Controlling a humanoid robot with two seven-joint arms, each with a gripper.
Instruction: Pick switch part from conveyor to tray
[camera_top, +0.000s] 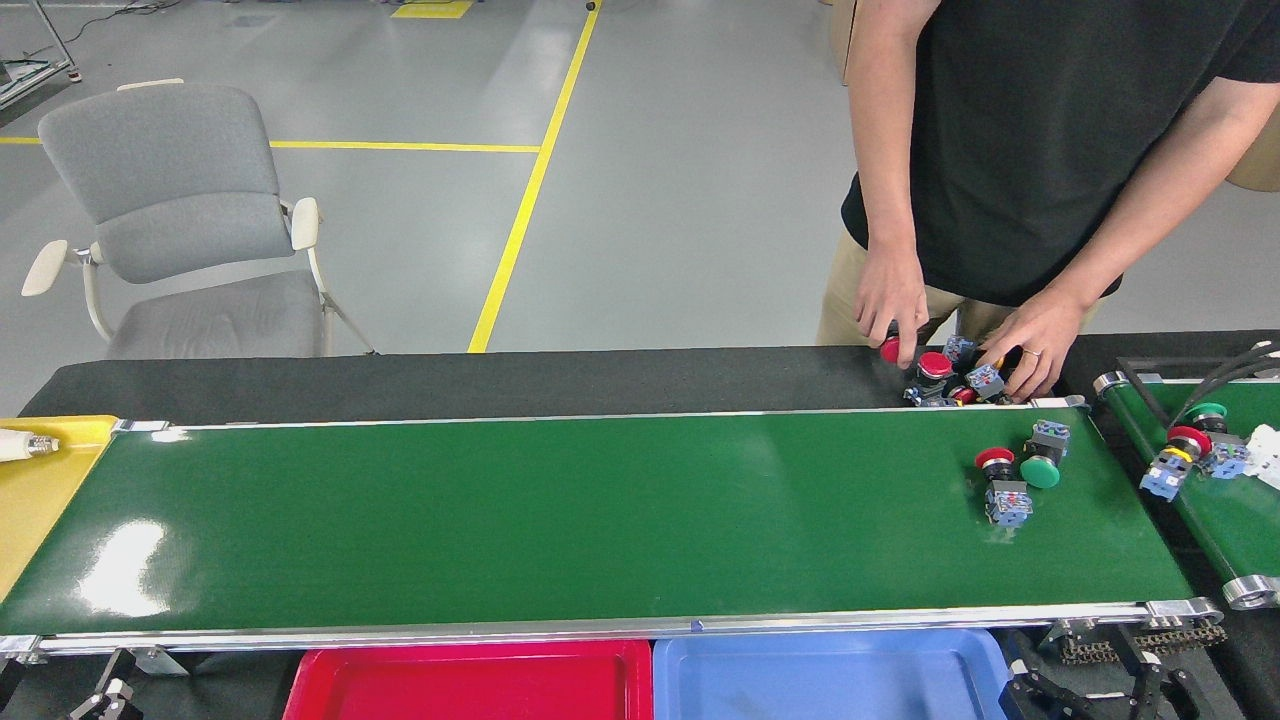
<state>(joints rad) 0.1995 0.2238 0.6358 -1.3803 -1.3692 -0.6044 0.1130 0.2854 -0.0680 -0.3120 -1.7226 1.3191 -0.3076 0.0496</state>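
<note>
The conveyor (560, 520) is a long green belt running left to right. Near its right end lie two switch parts side by side: one with a red cap (1002, 482) and one with a green cap (1041, 466). The red tray (470, 685) lies below the belt's near rail with nothing visible in it. Only a small dark tip of my left gripper (103, 700) shows at the bottom left. Black parts of my right gripper (1045, 697) show at the bottom right. Both are below the belt, far from the parts, and too cut off to read.
A person stands behind the belt's right end, both hands (893, 300) on a pile of switch parts (945, 385) on the black surround. A blue tray (830, 680) adjoins the red one. A yellow tray (40, 500) is at left, a short belt (1215, 520) with parts at right, a chair (190, 230) behind.
</note>
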